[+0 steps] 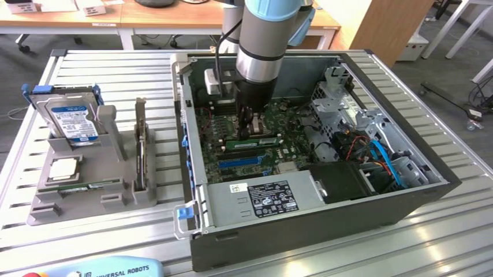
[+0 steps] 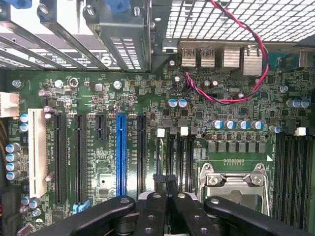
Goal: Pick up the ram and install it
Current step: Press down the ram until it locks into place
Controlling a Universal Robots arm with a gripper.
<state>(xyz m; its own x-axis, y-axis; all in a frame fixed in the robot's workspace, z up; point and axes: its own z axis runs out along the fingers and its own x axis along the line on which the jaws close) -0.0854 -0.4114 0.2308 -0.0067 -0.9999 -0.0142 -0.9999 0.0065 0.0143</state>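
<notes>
The ram is a thin green stick standing on edge among the memory slots of the motherboard, inside the open computer case. My gripper reaches straight down into the case and is at the ram, a little left of its middle in the exterior view. In the wrist view my gripper is shut, its black fingertips pressed together directly over the dark memory slots, beside the metal CPU socket. I cannot tell whether the tips pinch the ram's edge or rest on it.
A grey holder at the exterior view's left carries a hard drive, a silver CPU chip, a thin green board and an upright card. A power supply, drive cage and cables crowd the case.
</notes>
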